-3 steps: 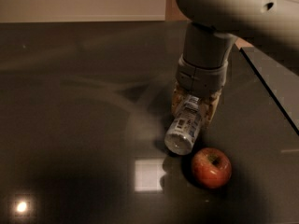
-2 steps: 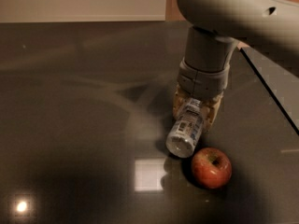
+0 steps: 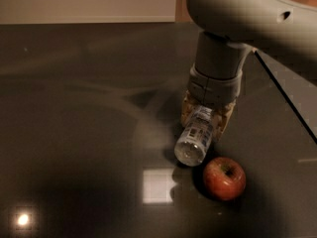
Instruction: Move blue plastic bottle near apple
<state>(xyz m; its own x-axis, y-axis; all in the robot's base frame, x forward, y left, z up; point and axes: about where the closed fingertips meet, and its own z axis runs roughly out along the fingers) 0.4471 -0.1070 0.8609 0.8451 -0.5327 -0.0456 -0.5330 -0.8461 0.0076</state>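
Observation:
The blue plastic bottle [image 3: 195,137] is a small clear bottle with a white-and-blue label. It lies tilted, its base end toward the camera, between the tan fingers [image 3: 187,109] of my opening gripper [image 3: 205,114]. The gripper hangs from the grey arm [image 3: 233,29] and is opening around the bottle's upper part, low over the dark table [image 3: 74,133]. The red apple [image 3: 224,177], with yellowish patches and a dark stem dimple, sits on the table just right of and in front of the bottle's near end, a small gap apart.
The dark glossy table shows a bright square reflection [image 3: 157,185] left of the apple and a small light spot [image 3: 22,219] at the front left. The table's right edge [image 3: 287,98] runs diagonally behind the arm. A pale wall [image 3: 84,4] lies beyond.
The gripper with the bottle has barely moved. The apple has not moved.

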